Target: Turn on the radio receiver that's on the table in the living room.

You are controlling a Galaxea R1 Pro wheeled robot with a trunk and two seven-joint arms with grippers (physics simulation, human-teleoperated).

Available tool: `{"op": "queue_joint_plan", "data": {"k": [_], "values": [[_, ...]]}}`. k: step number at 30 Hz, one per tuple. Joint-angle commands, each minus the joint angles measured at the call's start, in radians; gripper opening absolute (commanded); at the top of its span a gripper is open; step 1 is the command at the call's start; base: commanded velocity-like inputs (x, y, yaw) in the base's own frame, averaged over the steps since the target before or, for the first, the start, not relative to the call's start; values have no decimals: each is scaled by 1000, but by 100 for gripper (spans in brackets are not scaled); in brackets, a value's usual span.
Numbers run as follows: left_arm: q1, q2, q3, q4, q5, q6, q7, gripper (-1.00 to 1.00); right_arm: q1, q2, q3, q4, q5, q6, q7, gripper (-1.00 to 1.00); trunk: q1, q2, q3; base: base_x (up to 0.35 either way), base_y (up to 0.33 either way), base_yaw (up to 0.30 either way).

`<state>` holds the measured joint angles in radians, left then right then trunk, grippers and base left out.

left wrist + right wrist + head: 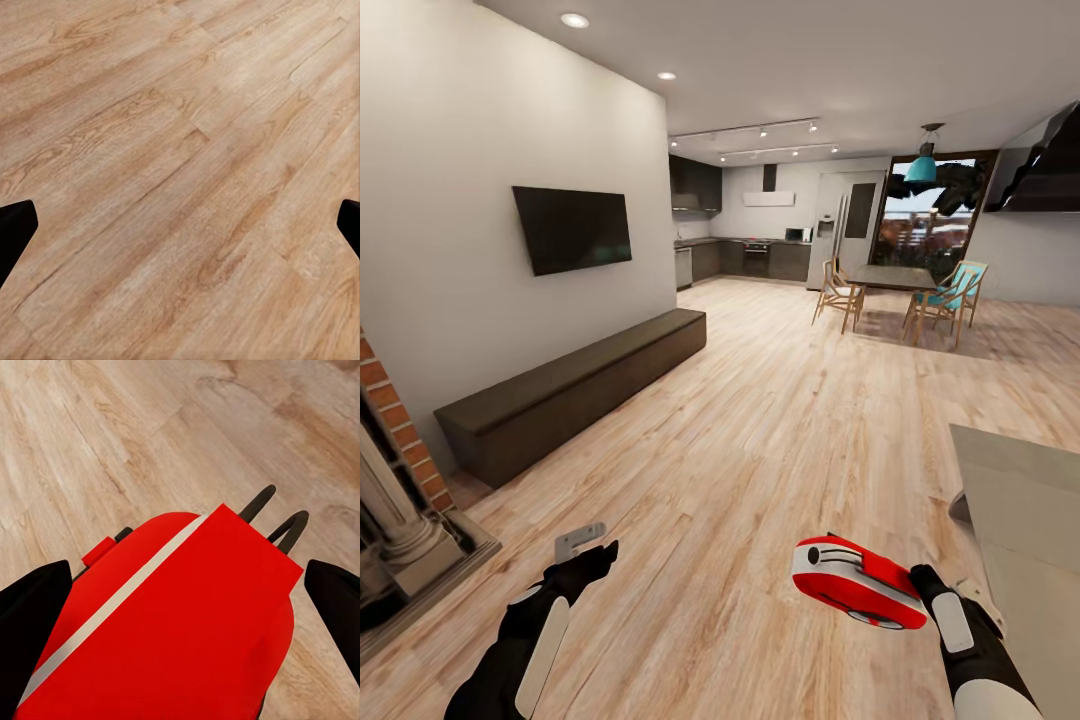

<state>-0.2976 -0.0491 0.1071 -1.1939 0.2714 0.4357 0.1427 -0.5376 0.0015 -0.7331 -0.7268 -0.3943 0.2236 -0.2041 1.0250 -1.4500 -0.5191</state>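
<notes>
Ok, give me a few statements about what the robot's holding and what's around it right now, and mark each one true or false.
1. The right gripper holds the radio receiver above the wooden floor. True.
2. The left gripper grips a cup. False: it is open and empty over the floor.
3. The radio receiver rests on the table. False: it is lifted, beside the table's near corner.
4. A television hangs on the wall above the long dark bench cabinet. True.
5. The radio receiver is blue. False: it is red with a white band.
</notes>
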Motion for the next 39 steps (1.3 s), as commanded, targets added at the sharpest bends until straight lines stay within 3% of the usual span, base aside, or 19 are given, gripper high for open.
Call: {"op": "queue_joint_plan", "data": {"k": [1, 22, 39], "values": [[0, 0, 0, 0, 0, 0, 0, 100, 0, 0, 0, 0, -1, -1, 0, -100, 0, 0, 0, 0, 0, 0], [0, 0, -6, 2, -10, 0, 6, 100, 0, 0, 2, 0, -1, -1, 2, -100, 0, 0, 0, 256, 117, 0], [0, 0, -6, 3, -11, 0, 8, 100, 0, 0, 6, 0, -1, -1, 4, -100, 0, 0, 0, 319, -167, 0]]}}
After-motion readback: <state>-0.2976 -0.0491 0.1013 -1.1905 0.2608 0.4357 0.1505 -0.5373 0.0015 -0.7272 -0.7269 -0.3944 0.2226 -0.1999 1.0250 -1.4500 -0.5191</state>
